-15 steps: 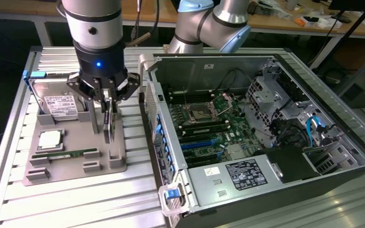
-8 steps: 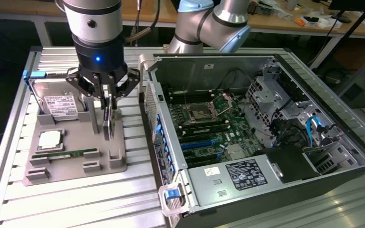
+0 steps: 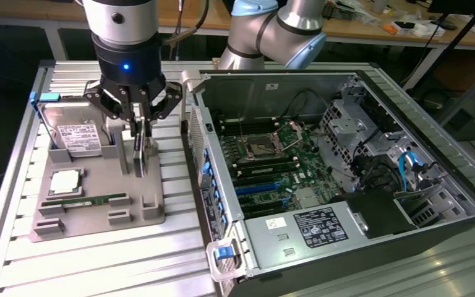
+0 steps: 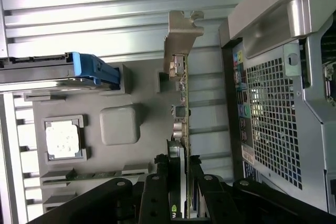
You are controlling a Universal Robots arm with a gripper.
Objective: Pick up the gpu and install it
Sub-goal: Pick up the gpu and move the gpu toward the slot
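The end effector (image 3: pixel 141 120) is narrowed onto the top edge of the gpu (image 3: pixel 141 154), which hangs upright above the grey tray (image 3: pixel 97 216). In the exterior view, the hard drive (image 3: pixel 77 133) lies at 9 o'clock of the gpu, its white label unreadable, and the open computer case (image 3: pixel 195 133) is at 3 o'clock.

We lose the top of the gpu (image 3: pixel 141 158) behind the tool (image 3: pixel 143 127); in the wrist view its near end is buried between the fingers (image 4: pixel 157 192), and the hard drive (image 4: pixel 37 69) runs off the frame's edge
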